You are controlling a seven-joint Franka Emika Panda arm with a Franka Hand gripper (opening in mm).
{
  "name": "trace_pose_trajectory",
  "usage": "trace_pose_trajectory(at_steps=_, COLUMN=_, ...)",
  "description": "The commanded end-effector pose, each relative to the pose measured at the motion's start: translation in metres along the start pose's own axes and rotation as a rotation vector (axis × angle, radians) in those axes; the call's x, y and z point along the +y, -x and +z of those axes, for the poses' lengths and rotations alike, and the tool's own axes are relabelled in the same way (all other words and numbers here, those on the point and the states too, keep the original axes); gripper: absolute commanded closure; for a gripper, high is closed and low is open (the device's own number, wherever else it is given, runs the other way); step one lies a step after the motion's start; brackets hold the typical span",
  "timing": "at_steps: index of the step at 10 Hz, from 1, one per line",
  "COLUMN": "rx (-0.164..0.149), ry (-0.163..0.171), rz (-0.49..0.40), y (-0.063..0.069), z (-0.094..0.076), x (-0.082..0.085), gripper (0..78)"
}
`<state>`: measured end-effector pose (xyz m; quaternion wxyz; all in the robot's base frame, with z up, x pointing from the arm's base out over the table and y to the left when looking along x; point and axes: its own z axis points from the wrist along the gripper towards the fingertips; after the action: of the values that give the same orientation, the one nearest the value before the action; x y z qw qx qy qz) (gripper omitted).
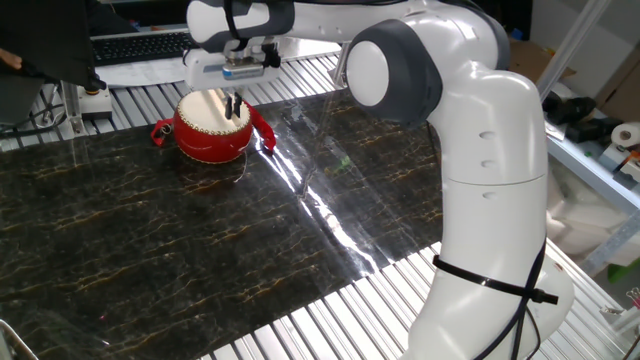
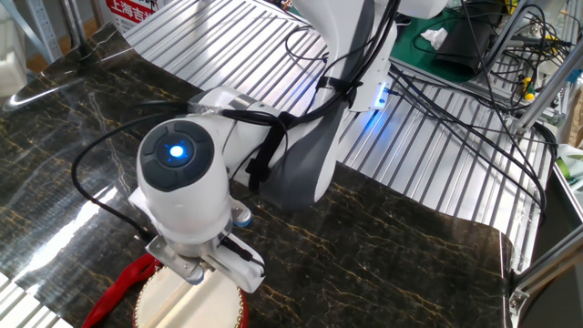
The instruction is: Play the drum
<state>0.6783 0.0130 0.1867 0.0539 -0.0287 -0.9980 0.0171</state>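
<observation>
The drum (image 1: 212,128) is small, round and red with a cream skin top and red side handles. It stands at the far left of the dark marbled mat (image 1: 150,230). My gripper (image 1: 234,106) points straight down over the right part of the skin. Its fingers are together and their tips are at or just above the skin. In the other fixed view the drum (image 2: 173,305) shows at the bottom edge with a red handle (image 2: 123,284). There the wrist hides most of the gripper (image 2: 194,274).
A keyboard (image 1: 140,45) lies behind the drum on a ribbed metal tabletop (image 1: 330,310). A creased clear film (image 1: 310,185) lies across the mat. Cables (image 2: 455,100) run over the metal surface. The robot's base (image 1: 490,250) stands at the right.
</observation>
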Motion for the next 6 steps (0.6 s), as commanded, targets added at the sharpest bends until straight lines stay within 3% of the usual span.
trace_pose_trajectory(at_steps=1, rx=-0.009, ry=0.002, rz=-0.026, y=0.0008, z=-0.0024, x=-0.0003, gripper=76.4)
trace_pose_trajectory(at_steps=6, rx=-0.058, ry=0.003, rz=0.004, y=0.0009, z=-0.0021, x=-0.0002, gripper=76.4)
